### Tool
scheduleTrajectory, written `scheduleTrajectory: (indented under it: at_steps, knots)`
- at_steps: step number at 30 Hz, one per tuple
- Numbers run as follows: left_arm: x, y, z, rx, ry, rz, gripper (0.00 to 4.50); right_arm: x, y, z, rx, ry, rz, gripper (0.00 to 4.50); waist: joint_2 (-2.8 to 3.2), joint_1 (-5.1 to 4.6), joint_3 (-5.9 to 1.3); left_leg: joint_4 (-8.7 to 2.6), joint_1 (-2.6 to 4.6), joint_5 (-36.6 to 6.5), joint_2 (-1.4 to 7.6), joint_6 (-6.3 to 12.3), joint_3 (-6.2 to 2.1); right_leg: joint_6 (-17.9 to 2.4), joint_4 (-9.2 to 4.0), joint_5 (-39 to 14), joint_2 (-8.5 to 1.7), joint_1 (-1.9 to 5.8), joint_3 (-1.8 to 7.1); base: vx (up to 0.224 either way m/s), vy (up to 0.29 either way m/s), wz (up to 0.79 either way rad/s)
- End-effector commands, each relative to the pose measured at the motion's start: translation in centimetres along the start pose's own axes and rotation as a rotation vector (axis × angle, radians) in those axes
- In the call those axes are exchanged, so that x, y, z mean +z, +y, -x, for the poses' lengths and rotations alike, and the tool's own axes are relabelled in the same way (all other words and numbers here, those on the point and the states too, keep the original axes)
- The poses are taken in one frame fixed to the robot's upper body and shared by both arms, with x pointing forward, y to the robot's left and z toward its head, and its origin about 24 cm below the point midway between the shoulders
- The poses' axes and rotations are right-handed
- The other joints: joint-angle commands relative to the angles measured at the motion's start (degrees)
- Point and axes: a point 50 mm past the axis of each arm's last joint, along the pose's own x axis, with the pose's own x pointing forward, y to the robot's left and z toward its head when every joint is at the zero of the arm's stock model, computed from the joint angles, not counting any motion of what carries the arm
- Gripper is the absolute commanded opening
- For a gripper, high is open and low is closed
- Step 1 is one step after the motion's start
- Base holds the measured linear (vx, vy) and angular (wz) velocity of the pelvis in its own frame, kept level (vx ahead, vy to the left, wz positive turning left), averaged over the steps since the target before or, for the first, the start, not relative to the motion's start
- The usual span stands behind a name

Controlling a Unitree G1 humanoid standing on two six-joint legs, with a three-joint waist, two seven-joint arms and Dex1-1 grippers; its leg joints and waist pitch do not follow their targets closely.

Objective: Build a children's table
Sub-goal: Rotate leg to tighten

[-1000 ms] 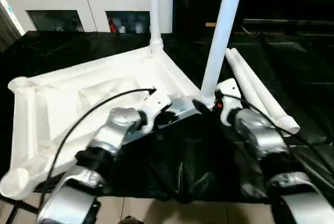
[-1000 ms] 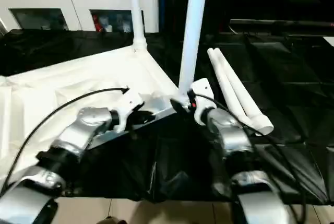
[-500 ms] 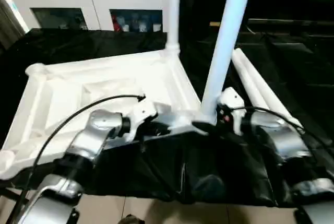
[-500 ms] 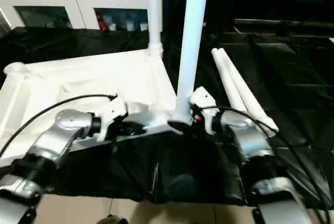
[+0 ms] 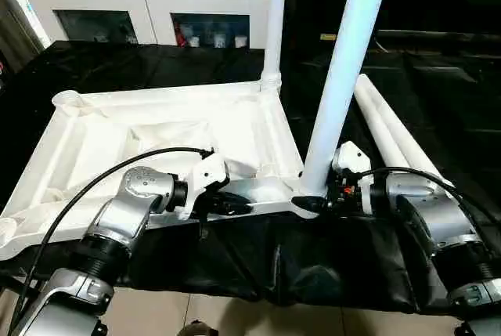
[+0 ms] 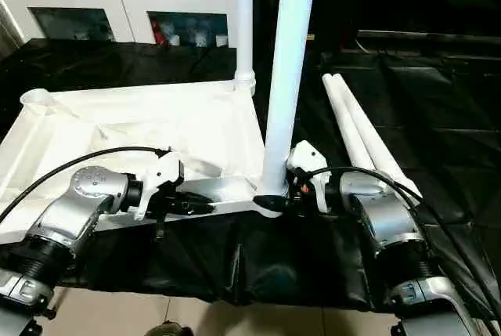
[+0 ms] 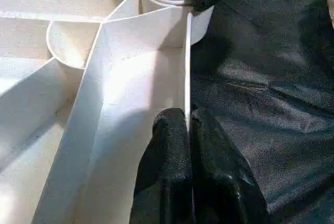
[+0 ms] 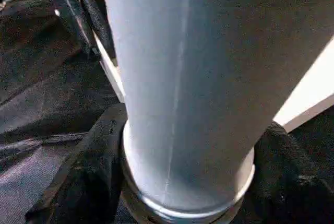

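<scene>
Tabletop (image 5: 156, 128) swings round square, both grippers holding on.
Left gripper (image 7: 187, 125) pinches its near rim; right gripper (image 5: 313, 203) clamps the near leg (image 5: 340, 70) at its socket.

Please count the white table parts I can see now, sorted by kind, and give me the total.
Tabletop, upside down: 1
Legs standing in corner sockets: 2 (near one, far one)
Legs lying loose on the black cloth: 2 ()
Total: 5
</scene>
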Motion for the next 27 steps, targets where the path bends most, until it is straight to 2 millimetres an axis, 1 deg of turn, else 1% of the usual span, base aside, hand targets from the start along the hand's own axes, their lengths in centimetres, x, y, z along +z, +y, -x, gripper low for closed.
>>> scheduleTrajectory:
  at_steps: [1,2,3,4,5,6,7,8,11,12,13,14,15,17,18,21,22,23,24,27]
  knots:
    - [1.5,0.7,-1.3,0.088,-0.037,-0.032,0.00,-0.2,-0.1,-1.4,-0.076,-0.024,-0.048,2.72,-1.00,-0.22,-4.07,-3.80,1.04,-11.67,0.94,2.88,0.20,-13.63,-3.77,-10.15,-2.19,2.48,1.47,0.000,0.000,0.00]
    - [1.6,1.0,-1.6,0.131,-0.039,-0.022,0.00,-0.5,-0.5,-1.8,-0.144,-0.015,-0.066,2.72,-0.98,-0.46,-3.92,-3.92,1.00,-12.08,0.80,2.34,0.20,-13.34,-4.03,-11.42,-2.20,2.40,1.48,0.000,0.000,0.00]
    - [1.8,1.4,-2.0,0.180,-0.041,-0.009,0.00,-0.8,-1.0,-2.4,-0.236,-0.004,-0.086,2.72,-0.97,-0.51,-3.98,-3.89,1.05,-12.22,0.76,1.84,0.17,-13.18,-4.06,-12.21,-2.31,2.38,1.48,0.000,0.000,0.00]
    - [1.9,1.7,-2.4,0.225,-0.037,-0.002,0.00,-1.0,-1.4,-3.0,-0.317,-0.006,-0.125,2.72,-0.99,-0.81,-3.90,-4.07,1.18,-13.07,0.66,0.82,0.11,-12.81,-4.23,-14.07,-2.28,2.33,1.45,0.000,0.000,0.00]
    - [2.1,1.9,-2.8,0.263,-0.036,0.005,0.00,-1.1,-1.6,-3.5,-0.377,-0.012,-0.160,2.72,-1.02,-1.29,-3.73,-4.22,1.21,-14.20,0.53,-0.13,0.08,-12.19,-4.43,-16.43,-2.27,2.23,1.47,0.000,0.000,0.00]
    - [2.3,2.1,-3.2,0.293,-0.038,0.013,0.00,-1.1,-1.7,-4.1,-0.424,-0.024,-0.196,2.72,-1.10,-1.42,-3.82,-4.21,1.41,-15.10,0.53,-0.45,-0.03,-11.37,-4.70,-18.33,-2.43,2.33,1.45,0.000,0.000,0.00]
    - [2.5,2.2,-3.5,0.311,-0.040,0.019,0.00,-1.1,-1.8,-4.5,-0.451,-0.030,-0.219,2.72,-1.10,-1.52,-3.85,-4.17,1.36,-14.96,0.52,-0.35,0.01,-11.14,-4.71,-18.34,-2.45,2.29,1.51,0.000,0.000,0.00]
    - [2.9,2.5,-4.0,0.350,-0.048,0.031,0.00,-1.1,-1.7,-5.2,-0.485,-0.040,-0.256,2.72,-1.09,-1.49,-3.93,-4.15,1.20,-14.38,0.45,-0.06,-0.02,-10.68,-4.78,-17.73,-2.38,2.41,1.52,0.000,0.000,0.00]
    - [4.1,2.8,-5.4,0.414,-0.078,0.050,0.00,-0.7,-1.6,-6.9,-0.584,-0.049,-0.304,2.72,-0.89,-1.56,-3.96,-4.18,1.21,-13.47,0.49,0.06,0.01,-11.16,-4.62,-15.20,-2.19,2.26,1.47,0.000,0.000,0.00]
    - [4.2,2.8,-5.5,0.417,-0.080,0.050,0.00,-0.7,-1.6,-7.0,-0.588,-0.051,-0.306,2.72,-0.42,-1.44,-4.07,-4.11,1.28,-13.56,0.47,-0.11,-0.06,-11.37,-4.48,-14.81,-2.27,2.26,1.45,0.000,0.000,0.00]
    - [4.6,2.7,-6.1,0.412,-0.093,0.044,0.00,-0.2,-1.4,-7.8,-0.599,-0.079,-0.317,2.72,-0.70,-1.58,-4.06,-4.17,1.08,-13.39,0.44,-0.06,-0.06,-11.44,-4.49,-13.69,-2.15,2.46,1.38,0.000,0.000,0.00]
    - [4.8,2.5,-6.3,0.401,-0.098,0.037,0.00,0.1,-1.2,-8.2,-0.574,-0.107,-0.326,2.72,-0.53,-1.46,-4.11,-4.12,1.20,-13.76,0.49,0.09,-0.03,-11.60,-4.49,-13.12,-2.25,2.36,1.43,0.000,0.000,0.00]
    - [4.9,2.5,-6.5,0.397,-0.100,0.033,0.00,0.3,-1.1,-8.5,-0.565,-0.119,-0.332,3.07,-0.61,-1.49,-4.19,-4.08,1.12,-13.65,0.47,0.30,-0.04,-11.72,-4.41,-12.50,-2.28,2.50,1.42,0.000,0.000,0.00]
    - [5.1,2.3,-6.6,0.375,-0.106,0.018,0.00,0.5,-1.0,-8.7,-0.545,-0.141,-0.343,3.42,-0.64,-1.42,-4.23,-4.03,1.00,-12.70,0.47,1.06,-0.02,-12.22,-4.19,-10.00,-2.17,2.65,1.38,0.000,0.000,0.00]
    - [5.1,2.3,-6.6,0.365,-0.109,0.011,0.00,0.6,-1.0,-8.6,-0.537,-0.146,-0.344,3.44,-0.66,-1.44,-4.21,-4.04,0.97,-12.69,0.43,1.29,-0.01,-12.32,-4.17,-9.74,-2.16,2.71,1.37,0.000,0.000,0.00]
    - [4.9,2.0,-6.1,0.316,-0.118,-0.012,0.00,0.7,-1.5,-7.8,-0.520,-0.139,-0.304,3.77,-0.61,-1.45,-4.14,-4.12,1.05,-13.57,0.48,1.45,-0.02,-12.30,-4.36,-11.31,-2.22,2.69,1.32,0.000,0.000,0.00]
    - [4.8,1.9,-5.9,0.307,-0.119,-0.018,0.00,0.7,-1.6,-7.5,-0.521,-0.136,-0.285,3.77,-0.67,-1.50,-4.11,-4.14,1.04,-13.89,0.50,1.45,-0.02,-12.25,-4.38,-11.72,-2.23,2.69,1.35,0.000,0.000,0.00]
    - [4.6,1.9,-5.7,0.295,-0.121,-0.022,0.00,0.7,-1.8,-7.2,-0.522,-0.128,-0.258,3.98,-0.67,-1.46,-4.16,-4.12,1.04,-13.67,0.55,1.42,-0.02,-12.23,-4.35,-11.63,-2.26,2.71,1.36,0.000,0.000,0.00]
    - [4.5,1.8,-5.5,0.282,-0.121,-0.024,0.00,0.7,-2.0,-6.8,-0.514,-0.119,-0.221,4.08,-0.64,-1.44,-4.18,-4.11,1.00,-13.24,0.59,1.46,-0.04,-12.43,-4.25,-10.89,-2.24,2.71,1.32,0.000,0.000,0.00]
    - [4.1,1.5,-4.8,0.239,-0.126,-0.033,0.00,0.7,-2.1,-5.5,-0.444,-0.116,-0.162,4.08,-0.72,-1.50,-4.20,-3.96,0.88,-12.45,0.55,2.00,0.07,-12.89,-4.12,-9.09,-2.21,2.81,1.35,0.000,0.000,0.00]
